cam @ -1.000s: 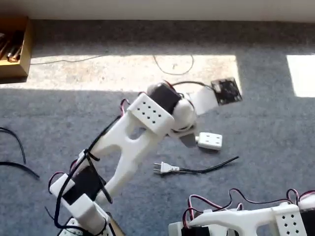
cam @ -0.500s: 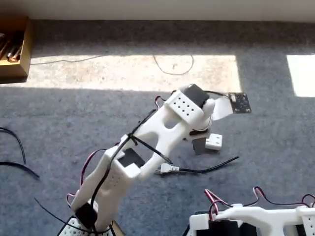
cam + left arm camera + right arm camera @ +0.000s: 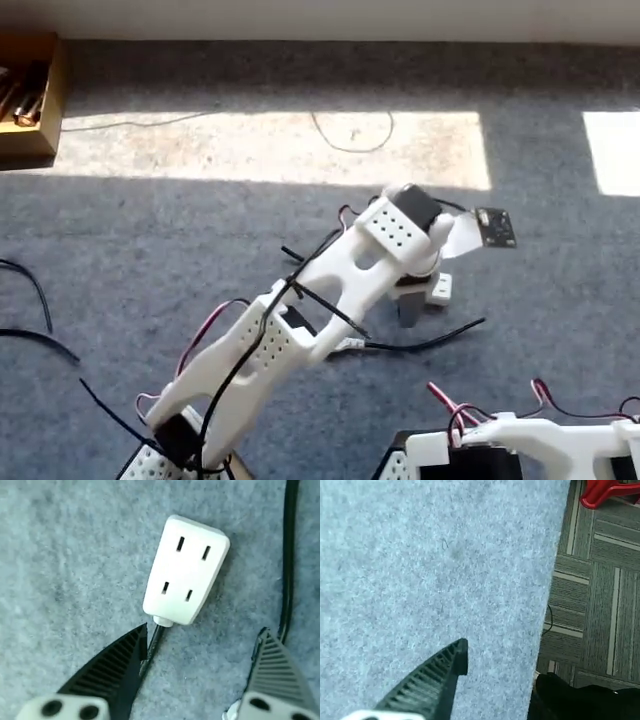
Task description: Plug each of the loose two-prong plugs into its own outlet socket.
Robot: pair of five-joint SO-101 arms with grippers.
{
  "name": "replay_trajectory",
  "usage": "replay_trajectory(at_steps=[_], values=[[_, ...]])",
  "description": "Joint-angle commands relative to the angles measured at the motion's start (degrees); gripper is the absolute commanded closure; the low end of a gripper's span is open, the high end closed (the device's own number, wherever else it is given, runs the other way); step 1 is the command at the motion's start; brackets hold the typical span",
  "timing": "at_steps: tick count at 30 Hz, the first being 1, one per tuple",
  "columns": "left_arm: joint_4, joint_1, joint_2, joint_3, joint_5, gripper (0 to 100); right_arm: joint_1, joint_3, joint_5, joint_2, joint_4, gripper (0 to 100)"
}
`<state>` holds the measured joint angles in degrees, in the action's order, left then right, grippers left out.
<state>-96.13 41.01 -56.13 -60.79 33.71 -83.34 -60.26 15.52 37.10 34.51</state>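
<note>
Having been swung outward in the last second, the left arm's black claw (image 3: 202,632) is now held open over the cord end of the white two-outlet socket block (image 3: 186,570) on grey carpet (image 3: 60,555), while the white two-prong plug (image 3: 350,344) is left lying nearby, unplugged.

In the high view, the left arm (image 3: 335,280) covers most of the outlet block (image 3: 441,288) and part of the plug (image 3: 351,345).
</note>
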Motion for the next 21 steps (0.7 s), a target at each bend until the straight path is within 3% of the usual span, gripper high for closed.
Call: replay_trajectory(at_steps=[1, 6, 21], values=[[-0.79, 0.4, 0.84, -5.41, 0.18, 66, -0.22, 0.84, 0.62, 0.31, -1.1, 12.1], [-1.32, 0.13, 0.31, -8.48, 0.35, 66, -0.13, -1.36, 0.62, 0.48, -4.44, 12.1], [6.95, -0.84, -8.13, -8.57, 0.09, 69, -0.13, -1.45, 0.7, 0.22, -4.44, 12.1]])
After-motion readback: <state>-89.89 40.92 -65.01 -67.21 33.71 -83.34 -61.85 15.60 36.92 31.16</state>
